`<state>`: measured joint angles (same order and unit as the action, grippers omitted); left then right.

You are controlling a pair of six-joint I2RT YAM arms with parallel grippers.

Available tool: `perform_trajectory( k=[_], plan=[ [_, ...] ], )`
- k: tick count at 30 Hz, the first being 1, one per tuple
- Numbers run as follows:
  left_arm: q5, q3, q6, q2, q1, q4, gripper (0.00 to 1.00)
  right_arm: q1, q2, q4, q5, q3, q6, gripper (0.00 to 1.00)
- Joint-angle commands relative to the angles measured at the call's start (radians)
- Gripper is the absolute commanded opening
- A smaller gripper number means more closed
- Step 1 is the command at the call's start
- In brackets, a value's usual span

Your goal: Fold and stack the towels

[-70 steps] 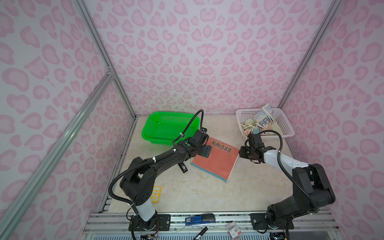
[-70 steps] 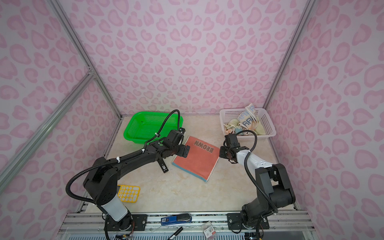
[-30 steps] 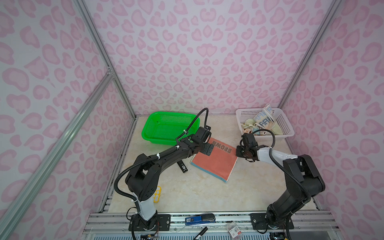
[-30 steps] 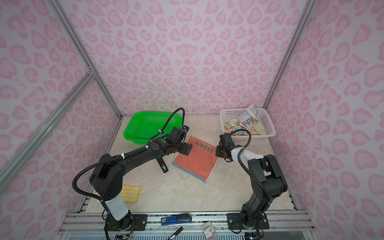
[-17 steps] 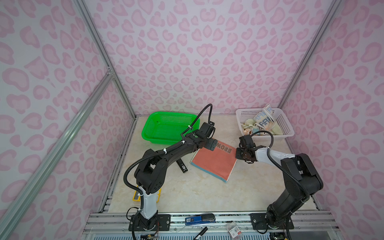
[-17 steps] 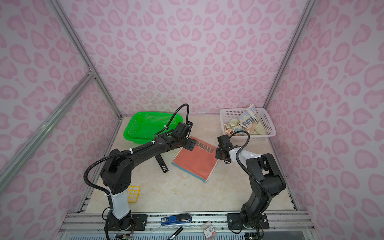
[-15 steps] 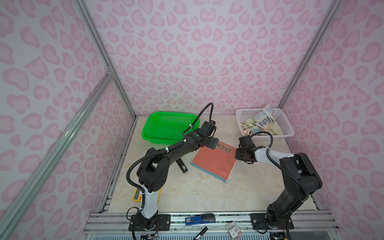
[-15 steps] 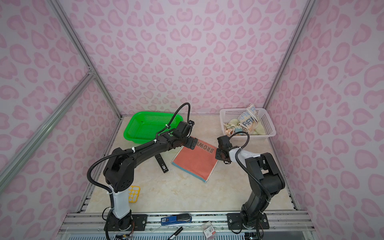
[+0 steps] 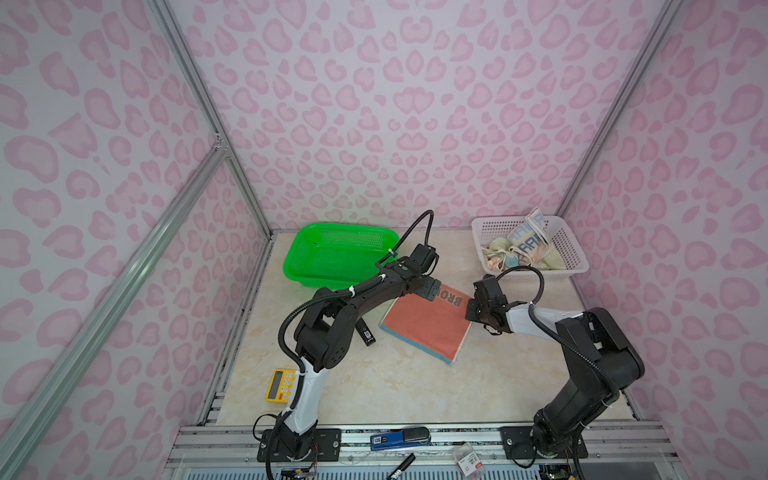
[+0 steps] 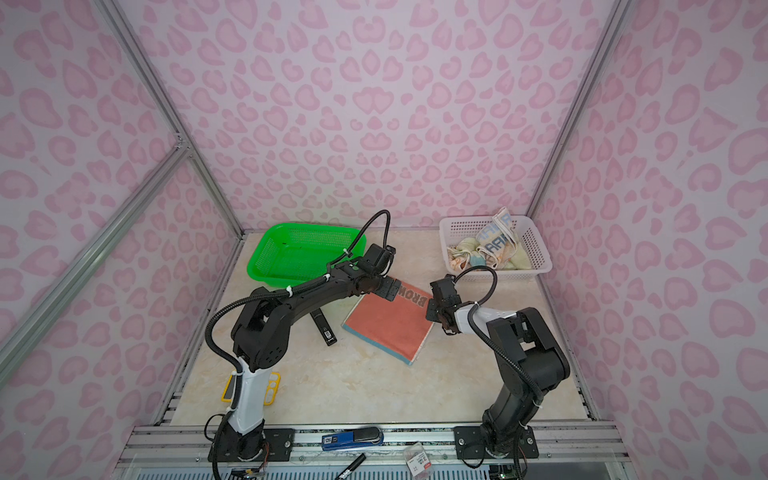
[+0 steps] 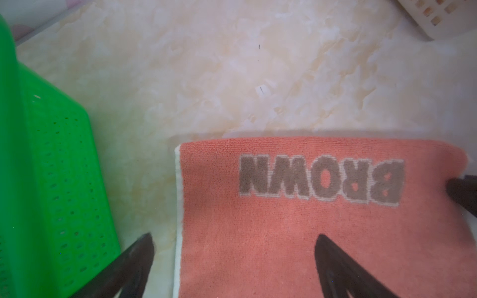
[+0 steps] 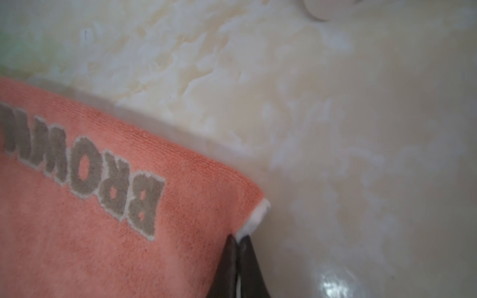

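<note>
A rust-red towel (image 9: pixel 424 324) (image 10: pixel 386 324) with "BROWN" lettering lies folded flat on the table, a light blue layer showing at its near edge. My left gripper (image 9: pixel 432 289) (image 10: pixel 388 289) hovers open over the towel's far left corner; in the left wrist view one finger is over the table and one over the cloth (image 11: pixel 233 237). My right gripper (image 9: pixel 471 309) (image 10: pixel 432 309) is shut on the towel's far right corner edge (image 12: pixel 238 238), pinching red cloth (image 12: pixel 77 232) and its cream border. More towels (image 9: pixel 528 245) (image 10: pixel 494 245) lie crumpled in the white basket.
The white basket (image 9: pixel 577 266) stands at the back right and a green basket (image 9: pixel 336 253) (image 11: pixel 51 180) at the back left, close to my left gripper. A black stick-like object (image 9: pixel 365 330) lies left of the towel. A yellow calculator (image 9: pixel 280 385) sits near the front left.
My right gripper has closed on the towel's far right corner. My left gripper, still open, has shifted toward the back over the far left corner.
</note>
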<state>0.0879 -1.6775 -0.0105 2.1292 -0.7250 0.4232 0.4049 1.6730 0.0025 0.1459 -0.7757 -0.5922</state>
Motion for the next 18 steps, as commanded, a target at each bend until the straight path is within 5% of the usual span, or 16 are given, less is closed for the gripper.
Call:
perform_trajectory(
  k=[1, 9, 14, 18],
  plan=[
    [-0.021, -0.008, 0.000, 0.015, 0.000, 0.010, 0.99, 0.002, -0.026, -0.126, -0.028, 0.046, -0.032, 0.00],
    [-0.060, 0.019, 0.017, 0.003, -0.001, 0.021, 0.99, 0.013, -0.204, -0.169, -0.039, 0.187, -0.104, 0.00],
    [-0.082, -0.046, 0.021, 0.034, -0.001, 0.048, 0.98, 0.010, -0.312, -0.266, -0.009, 0.180, -0.075, 0.29],
    [-0.108, -0.114, 0.023, 0.070, -0.001, 0.051, 0.98, -0.008, -0.366, -0.351, 0.016, 0.139, -0.056, 0.40]
  ],
)
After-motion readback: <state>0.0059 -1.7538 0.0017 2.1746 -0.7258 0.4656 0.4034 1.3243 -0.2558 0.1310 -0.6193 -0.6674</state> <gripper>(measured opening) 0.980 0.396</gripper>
